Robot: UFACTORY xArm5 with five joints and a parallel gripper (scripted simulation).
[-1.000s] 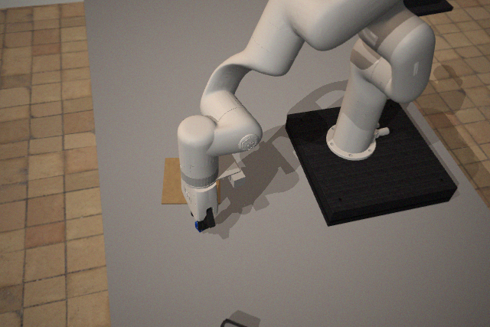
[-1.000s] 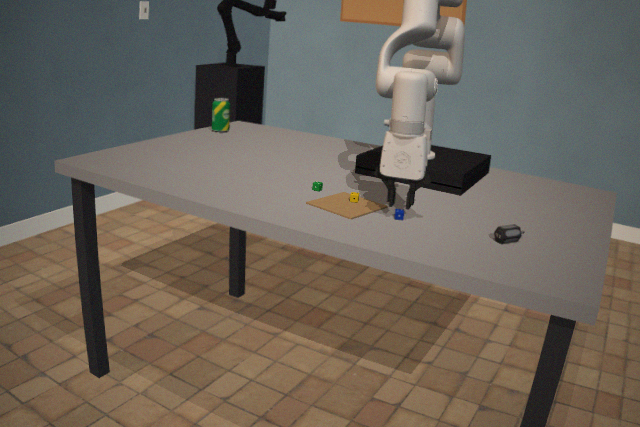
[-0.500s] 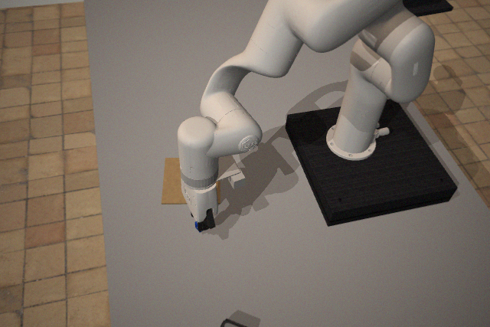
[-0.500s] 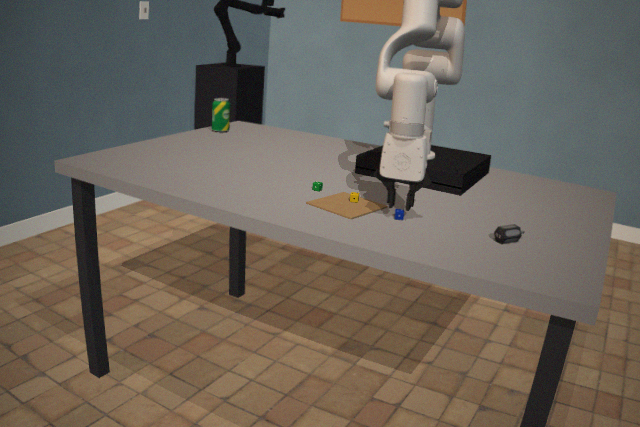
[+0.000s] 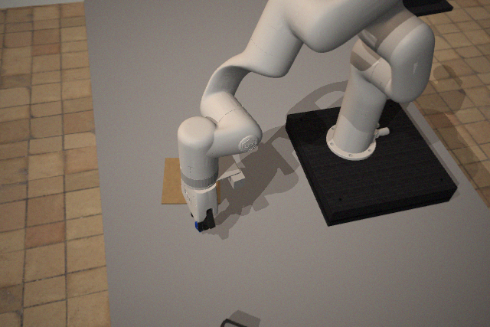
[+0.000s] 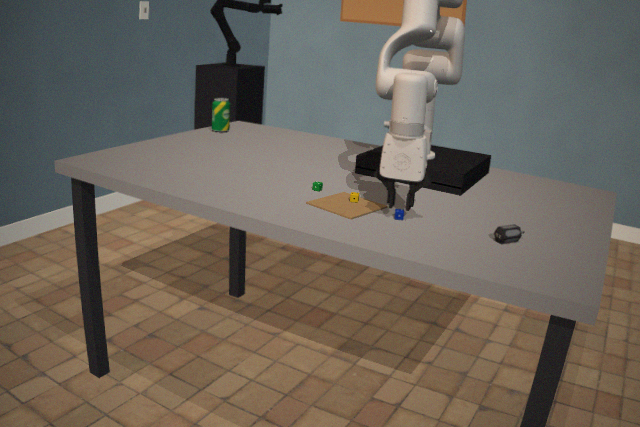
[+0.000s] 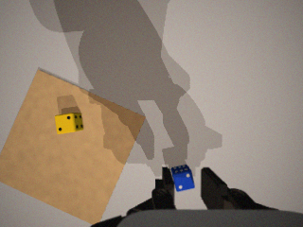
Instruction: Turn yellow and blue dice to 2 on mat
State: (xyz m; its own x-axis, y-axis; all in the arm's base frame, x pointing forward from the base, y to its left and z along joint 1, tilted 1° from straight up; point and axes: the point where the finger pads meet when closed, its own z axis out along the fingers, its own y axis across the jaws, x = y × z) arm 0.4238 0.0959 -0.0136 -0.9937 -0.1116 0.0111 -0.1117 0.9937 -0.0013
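Gripper, jaws apart and empty, poised directly above the blue die, which rests on the table just right of the mat, between the fingertips.

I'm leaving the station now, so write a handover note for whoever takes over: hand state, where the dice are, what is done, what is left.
Hand: part open, holding nothing, low over the table with its fingers either side of the blue die but not closed on it.
Blue die: on the bare table top, off the mat, near its edge; its top number is 2.
Yellow die: flat on the mat, 2 on top.
Green die: on the table beyond the mat, untouched.
Done: the yellow die.
Left: grasp the blue die, keep 2 on top, set it flat and fully on the mat.
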